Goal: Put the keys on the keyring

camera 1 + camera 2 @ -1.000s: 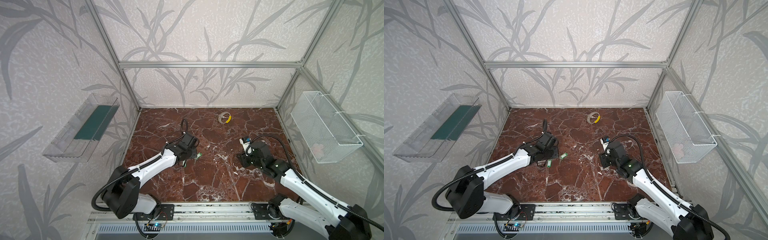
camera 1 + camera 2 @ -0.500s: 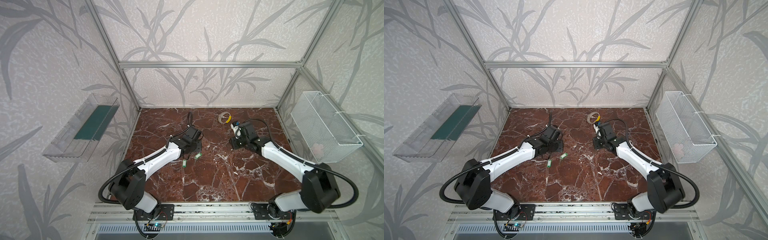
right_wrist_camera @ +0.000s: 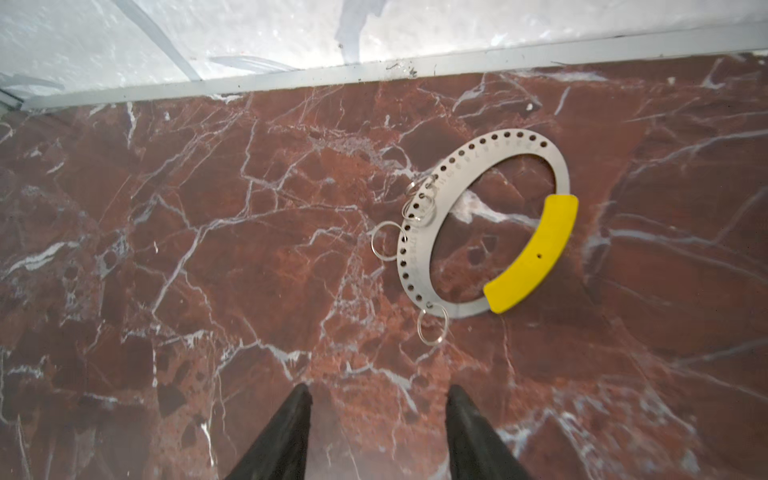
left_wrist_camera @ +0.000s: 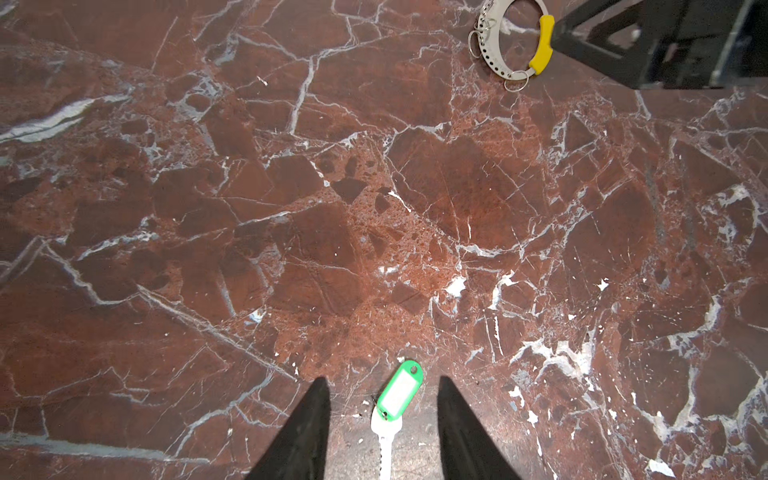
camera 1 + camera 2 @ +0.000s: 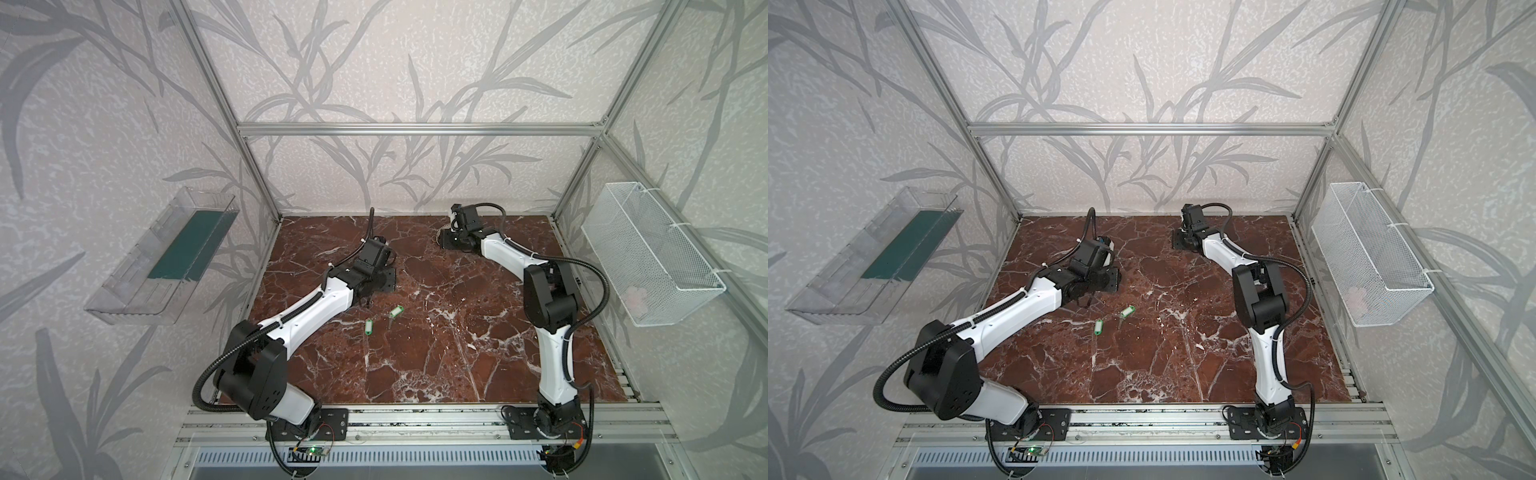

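Two keys with green tags lie on the marble in both top views, one (image 5: 368, 326) to the left of the other (image 5: 396, 311). In the left wrist view one tagged key (image 4: 400, 392) lies flat between the fingertips of my left gripper (image 4: 384, 382), which is open and touches nothing. The keyring (image 3: 484, 224), a flat perforated grey ring with a yellow sleeve (image 3: 536, 253) and small split rings, lies near the back wall. My right gripper (image 3: 378, 390) is open and empty just short of it. In both top views the right gripper (image 5: 449, 240) covers most of the keyring.
A clear plastic shelf (image 5: 162, 253) hangs on the left wall and a white wire basket (image 5: 648, 257) on the right wall. An aluminium rail (image 3: 374, 70) runs along the back edge of the table, close behind the keyring.
The right arm has swung from the front right to the back, up to the keyring. The left gripper is still close to the keys. Both grippers' jaws have widened.
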Available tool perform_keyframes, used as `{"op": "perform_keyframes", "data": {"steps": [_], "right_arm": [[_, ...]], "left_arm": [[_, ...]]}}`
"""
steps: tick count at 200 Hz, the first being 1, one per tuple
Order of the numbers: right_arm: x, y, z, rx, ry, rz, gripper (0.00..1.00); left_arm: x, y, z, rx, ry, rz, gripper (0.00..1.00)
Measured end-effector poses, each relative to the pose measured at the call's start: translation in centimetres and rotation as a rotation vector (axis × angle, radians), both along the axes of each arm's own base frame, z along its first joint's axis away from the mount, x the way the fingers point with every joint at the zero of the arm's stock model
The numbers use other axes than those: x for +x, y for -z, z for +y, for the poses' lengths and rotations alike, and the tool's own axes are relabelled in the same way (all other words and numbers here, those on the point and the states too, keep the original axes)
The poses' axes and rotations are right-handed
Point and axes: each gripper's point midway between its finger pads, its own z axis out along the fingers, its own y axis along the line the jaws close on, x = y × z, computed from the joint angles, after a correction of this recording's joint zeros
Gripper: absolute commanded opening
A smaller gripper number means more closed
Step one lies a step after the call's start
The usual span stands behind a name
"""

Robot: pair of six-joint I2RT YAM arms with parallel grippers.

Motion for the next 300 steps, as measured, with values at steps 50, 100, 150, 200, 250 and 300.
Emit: {"op": "perform_keyframes", "data": {"steps": [50,100,150,200,250,300], "right_arm": [[2.9,1.0,1.3,0.019,0.031,0.032,0.54],[3.1,2.7,1.2,-0.012,0.045,0.107,0.56],[3.2,5.6,0.5,-0.066,0.048,0.179,0.57],[2.3,7.0,-0.3,-0.103,0.027,0.233,0.57],[0.4,7.5,-0.2,-0.124,-0.024,0.284,0.52],[-3.1,7.2,-1.0,-0.171,-0.062,0.327,0.50]], "left_arm": [[0.2,-0.2,0.6,-0.002,0.014,-0.010,0.50],[0.2,-0.1,0.8,0.001,0.024,-0.007,0.52],[-0.5,0.2,1.2,0.007,0.028,-0.005,0.53],[-0.9,0.4,1.4,0.007,0.027,-0.004,0.54],[-1.0,0.3,1.2,-0.004,0.037,-0.002,0.54],[-1.3,0.6,0.9,-0.020,0.051,0.012,0.54]]}}
